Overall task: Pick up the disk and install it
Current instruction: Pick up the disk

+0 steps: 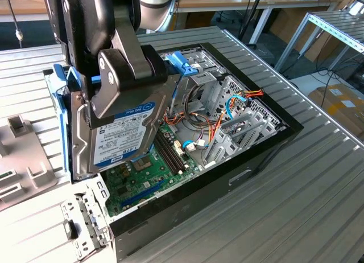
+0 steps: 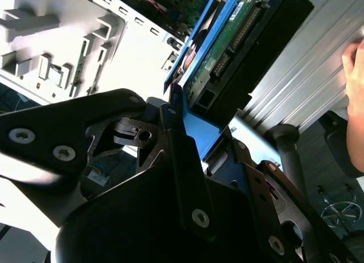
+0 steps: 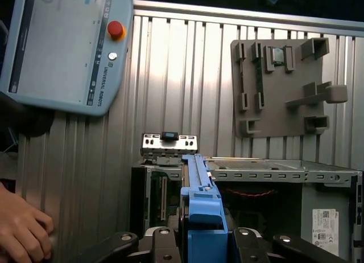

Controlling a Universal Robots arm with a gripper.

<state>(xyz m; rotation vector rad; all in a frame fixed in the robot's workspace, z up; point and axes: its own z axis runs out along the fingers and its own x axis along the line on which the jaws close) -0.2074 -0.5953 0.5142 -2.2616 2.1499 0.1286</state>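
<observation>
My gripper [image 1: 98,87] is shut on the disk [image 1: 120,135], a dark grey drive with a white and blue label and light-blue carrier rails [image 1: 59,106]. The disk hangs on edge, tilted, above the open computer case [image 1: 272,139], over the end with the green motherboard [image 1: 135,180]. One black finger [image 1: 126,74] presses on the labelled face. The second wrist view shows the disk [image 2: 227,52] from its connector end, with a blue rail [image 2: 196,129] running between the fingers. The first wrist view shows the blue rail [image 3: 202,214] edge-on between the black fingers [image 3: 133,243].
A blue bracket [image 1: 178,64] tops the metal drive cage [image 1: 211,87] inside the case, beside orange and blue cables. A grey fixture plate [image 3: 278,86] lies on the ribbed table. A teach pendant [image 3: 62,46] and a person's hand [image 3: 23,229] are nearby.
</observation>
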